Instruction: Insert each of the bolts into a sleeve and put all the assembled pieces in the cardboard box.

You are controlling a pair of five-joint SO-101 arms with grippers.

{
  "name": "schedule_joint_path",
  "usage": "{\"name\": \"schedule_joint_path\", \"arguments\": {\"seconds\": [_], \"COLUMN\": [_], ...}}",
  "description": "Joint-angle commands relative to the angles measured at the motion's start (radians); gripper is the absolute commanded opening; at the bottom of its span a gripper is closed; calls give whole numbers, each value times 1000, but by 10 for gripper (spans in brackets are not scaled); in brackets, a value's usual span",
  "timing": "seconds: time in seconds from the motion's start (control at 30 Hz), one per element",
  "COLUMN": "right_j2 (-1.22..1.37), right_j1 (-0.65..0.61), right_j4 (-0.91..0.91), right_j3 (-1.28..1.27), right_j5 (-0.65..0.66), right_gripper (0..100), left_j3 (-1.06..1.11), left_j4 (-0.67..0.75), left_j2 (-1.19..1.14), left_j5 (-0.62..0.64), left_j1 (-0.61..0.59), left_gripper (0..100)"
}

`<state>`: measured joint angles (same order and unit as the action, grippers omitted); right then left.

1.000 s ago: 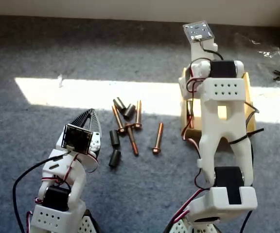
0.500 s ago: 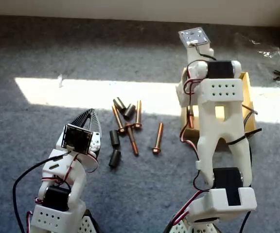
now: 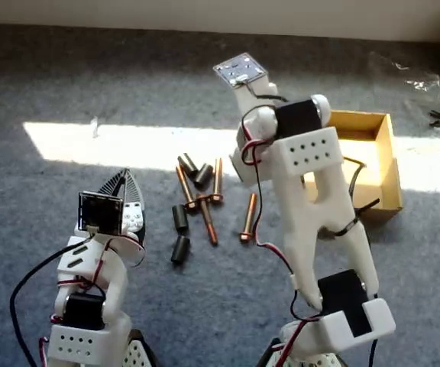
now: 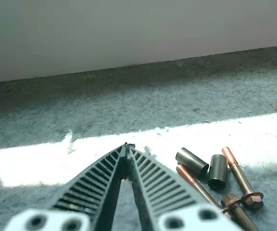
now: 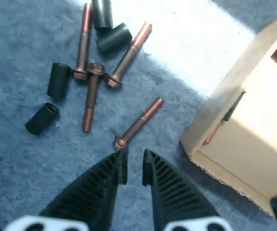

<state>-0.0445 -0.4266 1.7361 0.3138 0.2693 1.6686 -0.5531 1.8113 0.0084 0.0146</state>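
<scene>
Where sunlight crosses the carpet (image 3: 52, 92) at the right of the high view, the box (image 3: 355, 117) sits open. The right wrist view shows one bolt in a sleeve (image 5: 232, 110) lying inside it. Four loose bolts (image 3: 207, 220) and four sleeves (image 3: 180, 218) lie mid-frame, left of the box. The right gripper (image 5: 132, 166), fingers slightly apart, hovers by the lone bolt (image 5: 137, 122) at its head; the right arm (image 3: 312, 176) has swung left off the box. The left gripper (image 4: 126, 149), tips pressed together, has shifted slightly left.
</scene>
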Motion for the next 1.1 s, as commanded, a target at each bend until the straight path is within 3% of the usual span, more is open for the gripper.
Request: {"name": "schedule_joint_path", "arguments": {"seconds": [0.0,0.5,0.83,1.07], "right_j2": [-130,-587,-849,-892], "right_j1": [-30,-30,-30,-31], "right_j4": [10,-39,-380,-621], "right_j3": [56,-211,-734,-1036], "right_j5": [6,6,11,8], "right_gripper": [20,4,5,10], "left_j3": [-25,-125,-136,-134], "left_j4": [14,-101,-103,-103], "left_j2": [12,10,4,4], "left_j5": [15,20,20,15], "left_j1": [-15,-48,-87,-87], "left_gripper": [6,6,6,6]}}
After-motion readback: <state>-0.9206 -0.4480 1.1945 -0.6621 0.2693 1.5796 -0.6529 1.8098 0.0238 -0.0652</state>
